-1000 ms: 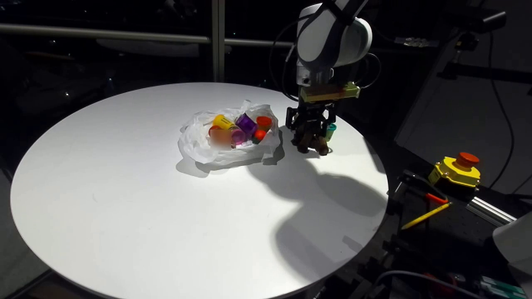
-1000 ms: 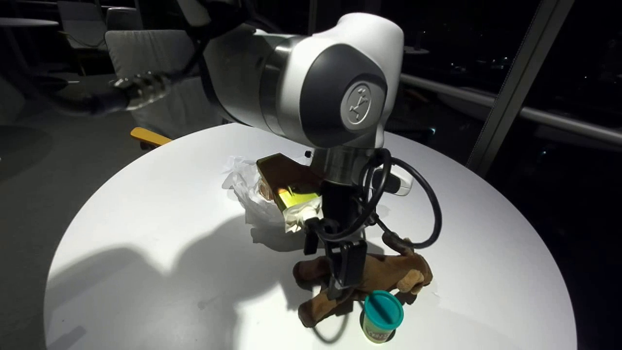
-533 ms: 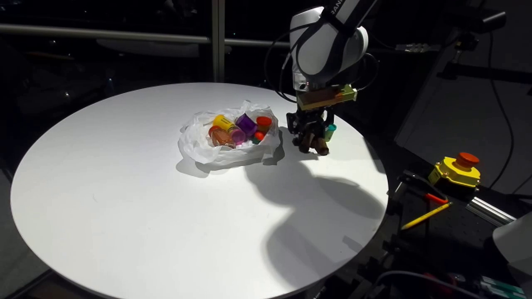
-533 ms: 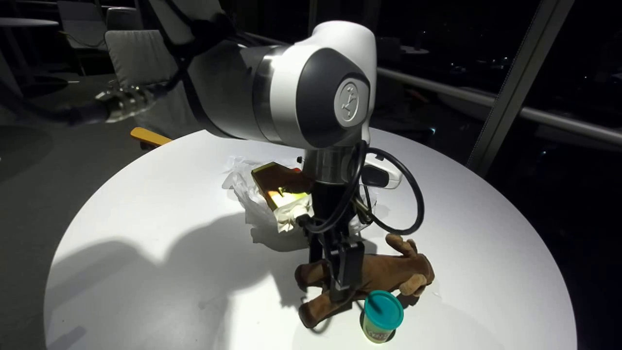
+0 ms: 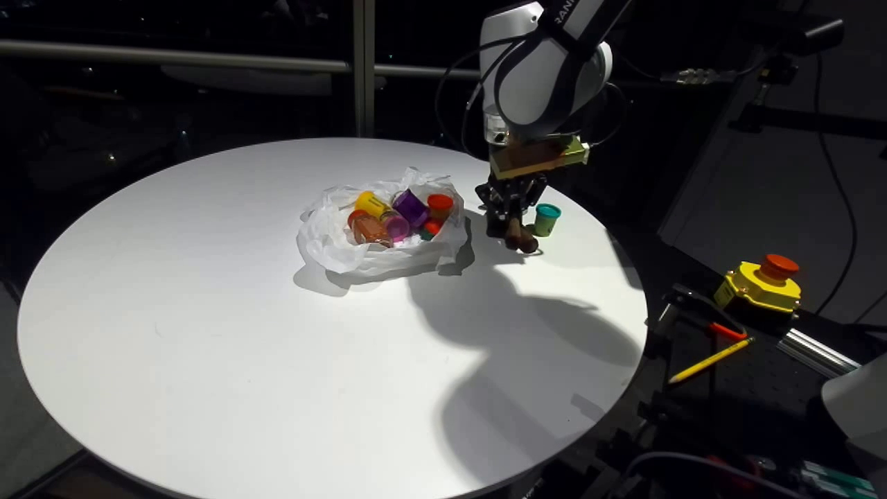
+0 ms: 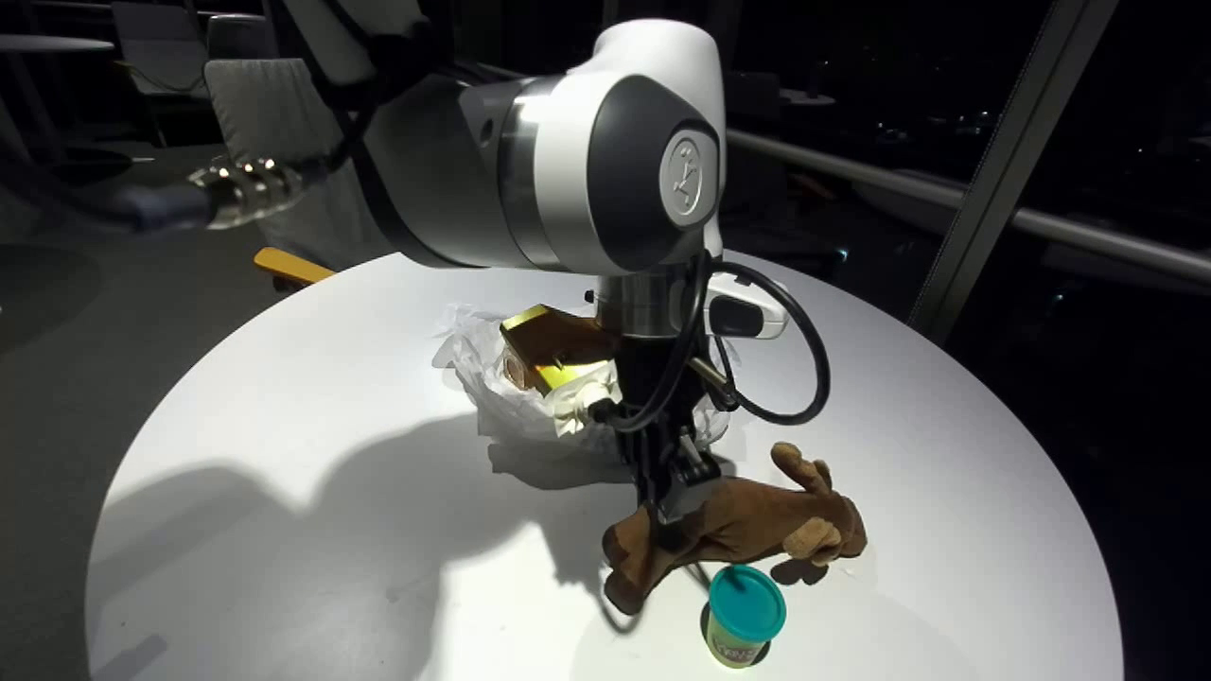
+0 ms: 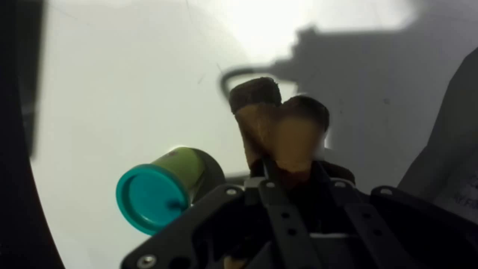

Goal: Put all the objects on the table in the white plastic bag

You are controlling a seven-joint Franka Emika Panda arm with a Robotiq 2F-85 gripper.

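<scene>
White, smooth and round, the table (image 5: 208, 346) spreads wide in both exterior views. Over its far right part, in an exterior view, the arm (image 5: 544, 80) reaches in from the right and bends, its wrist pointing almost straight down. Left of it lies the white plastic bag (image 5: 395, 263), thin, crinkled and translucent, its mouth spread wide. In an exterior view the arm and the yellow-brown block (image 6: 558, 345) at its wrist stand in front of the bag and hide most of its contents. Nearer in that view is the brown plush animal (image 6: 757, 515), fuzzy and long-bodied, with lighter tan lobes at its head; the gripper (image 7: 292, 172) is clamped on it where two stubby, dark-tipped legs begin. It rests on the table. Right of the table, beyond its edge, sits a yellow box (image 5: 759, 287) with a round red button (image 5: 779, 267). The teal-lidded tub (image 6: 745, 617) stands upright on the table, just beside the plush animal. Inside the bag, plastic things lie jumbled: a yellow tub (image 5: 372, 203), a purple tub (image 5: 411, 208), a red-lidded tub (image 5: 441, 206) and a glossy reddish-brown can (image 5: 371, 231).
</scene>
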